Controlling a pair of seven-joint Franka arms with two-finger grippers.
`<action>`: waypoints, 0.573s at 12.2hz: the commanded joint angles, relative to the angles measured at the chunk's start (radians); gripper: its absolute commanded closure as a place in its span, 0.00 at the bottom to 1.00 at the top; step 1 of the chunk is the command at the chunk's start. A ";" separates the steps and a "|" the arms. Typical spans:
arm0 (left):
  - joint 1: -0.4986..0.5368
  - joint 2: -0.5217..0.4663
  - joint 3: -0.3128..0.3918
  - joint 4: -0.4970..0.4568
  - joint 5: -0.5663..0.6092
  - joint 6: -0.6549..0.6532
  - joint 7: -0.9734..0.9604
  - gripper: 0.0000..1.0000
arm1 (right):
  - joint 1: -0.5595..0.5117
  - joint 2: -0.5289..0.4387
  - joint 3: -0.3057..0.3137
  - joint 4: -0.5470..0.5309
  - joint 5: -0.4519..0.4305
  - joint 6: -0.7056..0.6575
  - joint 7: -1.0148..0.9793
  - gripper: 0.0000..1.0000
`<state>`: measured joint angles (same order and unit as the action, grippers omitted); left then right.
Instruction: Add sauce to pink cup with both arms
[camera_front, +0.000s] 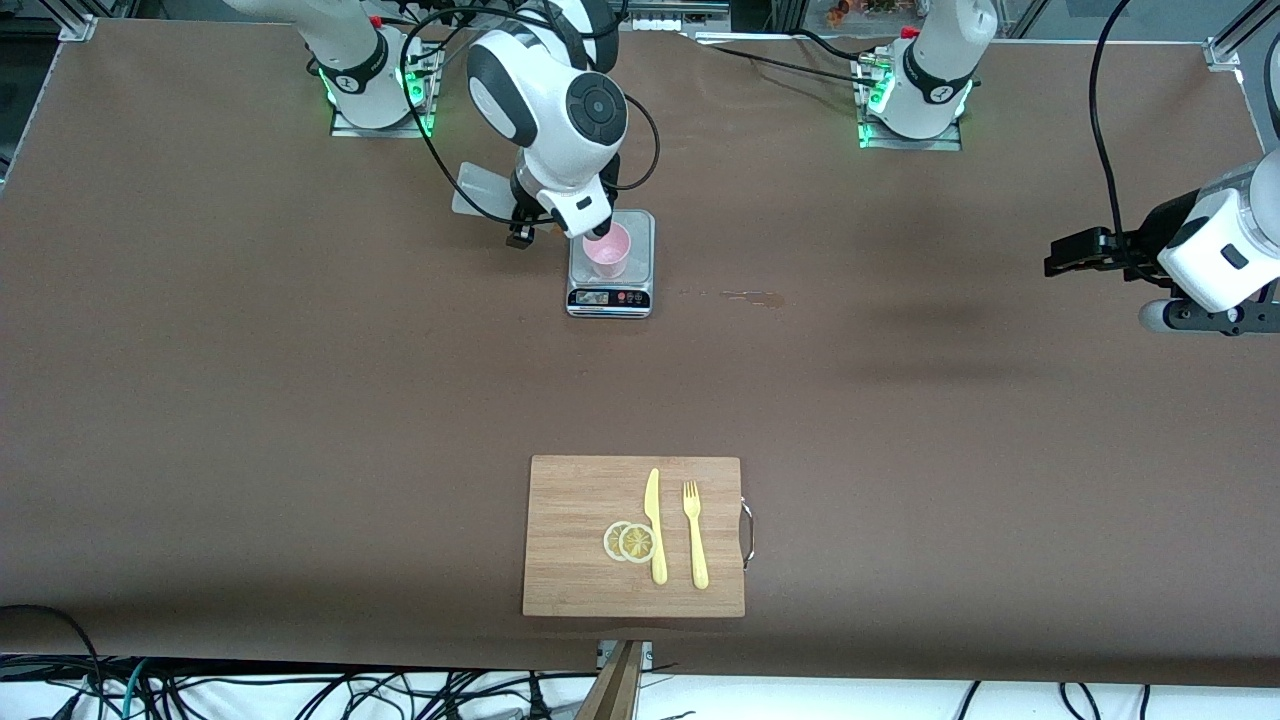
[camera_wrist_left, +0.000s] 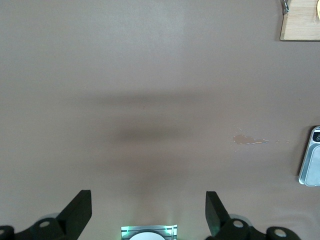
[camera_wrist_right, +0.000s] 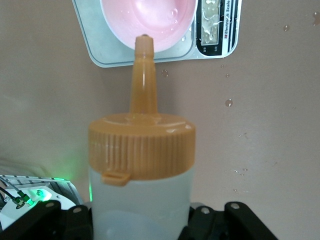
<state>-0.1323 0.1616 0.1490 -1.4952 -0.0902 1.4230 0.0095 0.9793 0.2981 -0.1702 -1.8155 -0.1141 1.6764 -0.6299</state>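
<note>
Pinching the sauce (camera_wrist_right: 141, 165) over the pink cup (camera_wrist_right: 148, 22), right jaws; left jaws spread; scale (camera_wrist_right: 218, 26) reads "Electronic Scale".

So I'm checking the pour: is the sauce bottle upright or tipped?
Tipped. The right gripper holds the sauce bottle with its nozzle over the pink cup on the scale.

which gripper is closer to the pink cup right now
Right. The right gripper holds the sauce over the pink cup; the left gripper waits, fingers open, over the table's left-arm end.
</note>
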 joint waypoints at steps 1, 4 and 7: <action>0.005 0.016 -0.002 0.036 0.007 -0.026 0.026 0.00 | -0.052 -0.039 0.004 0.027 -0.003 -0.032 -0.028 1.00; 0.005 0.016 -0.002 0.036 0.007 -0.026 0.026 0.00 | -0.177 -0.121 0.008 0.021 0.082 -0.033 -0.179 1.00; 0.005 0.016 -0.002 0.036 0.007 -0.026 0.026 0.00 | -0.316 -0.187 0.008 0.015 0.171 -0.059 -0.362 1.00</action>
<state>-0.1324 0.1619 0.1490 -1.4942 -0.0902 1.4229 0.0095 0.7359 0.1664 -0.1770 -1.7896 0.0050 1.6494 -0.8950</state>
